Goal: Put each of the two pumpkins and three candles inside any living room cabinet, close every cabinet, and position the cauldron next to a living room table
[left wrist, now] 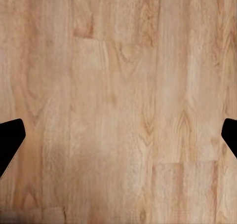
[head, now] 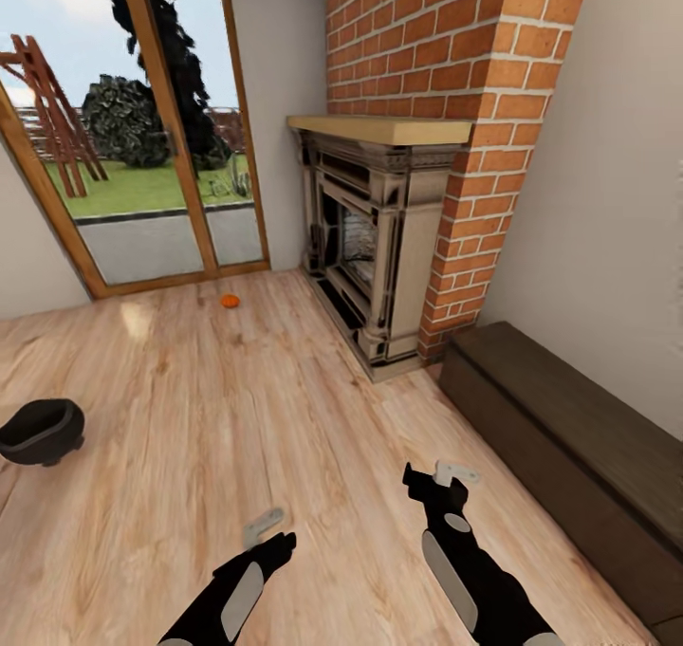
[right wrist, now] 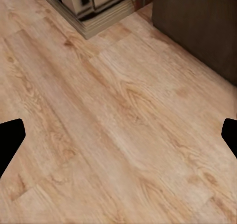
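One pumpkin [head: 230, 301] lay on the floor [head: 285, 418] at 12 o'clock, by the fireplace [head: 375, 248]; cauldron [head: 40, 431] at 9; cabinet [head: 569, 437] at 3, shut. Both fingers spread, empty. Step: travelling to fetch. Next, likely approach the pumpkin.

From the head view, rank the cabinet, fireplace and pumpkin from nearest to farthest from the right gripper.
1. Cabinet: just right of the right gripper, along the wall.
2. Fireplace: ahead, at the brick chimney.
3. Pumpkin: farthest, ahead and left, on the floor near the glass door.
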Controlling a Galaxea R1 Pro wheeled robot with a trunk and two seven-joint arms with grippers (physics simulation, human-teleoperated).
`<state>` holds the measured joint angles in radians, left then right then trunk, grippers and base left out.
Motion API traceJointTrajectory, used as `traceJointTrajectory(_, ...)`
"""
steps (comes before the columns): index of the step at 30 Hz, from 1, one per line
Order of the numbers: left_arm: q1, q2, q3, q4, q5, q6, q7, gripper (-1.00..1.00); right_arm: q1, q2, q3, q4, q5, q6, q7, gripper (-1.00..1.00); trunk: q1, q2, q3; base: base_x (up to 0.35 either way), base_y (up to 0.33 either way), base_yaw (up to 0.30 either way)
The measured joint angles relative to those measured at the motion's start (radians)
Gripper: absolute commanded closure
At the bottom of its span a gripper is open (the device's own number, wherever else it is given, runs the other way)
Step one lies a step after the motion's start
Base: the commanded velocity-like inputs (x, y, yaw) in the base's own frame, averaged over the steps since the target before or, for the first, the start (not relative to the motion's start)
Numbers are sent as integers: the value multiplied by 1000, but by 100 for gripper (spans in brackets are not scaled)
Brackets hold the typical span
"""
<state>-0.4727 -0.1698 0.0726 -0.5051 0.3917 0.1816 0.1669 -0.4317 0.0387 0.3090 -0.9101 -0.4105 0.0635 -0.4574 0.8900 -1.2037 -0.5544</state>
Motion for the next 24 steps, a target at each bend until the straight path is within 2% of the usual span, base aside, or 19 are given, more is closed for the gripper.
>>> traceJointTrajectory(2, 0, 0, 0, 0, 0, 0, 0, -100, 0, 0, -7, 0, 0, 0, 0, -100, 0, 0, 0, 249, 261, -283)
traceJointTrajectory(7, 0, 0, 0, 0, -1, -1, 0, -100, 0, 0, -65, 1, -1, 1, 14, -100, 0, 0, 0, 267, 243, -283)
traceJointTrajectory(13, 0, 0, 0, -1, -1, -2, 0, -100, 0, 1, -105, 2, 0, 2, 57, -100, 0, 0, 1, 296, 181, -283)
traceJointTrajectory(20, 0, 0, -3, 0, -1, -2, 0, -100, 0, 1, -134, 5, -1, 2, 63, -100, 0, 0, 4, 327, 132, -283)
traceJointTrajectory(24, 0, 0, -3, 0, -1, -2, 0, -100, 0, 1, -172, 6, -2, 2, 63, -100, 0, 0, 5, 334, 115, -283)
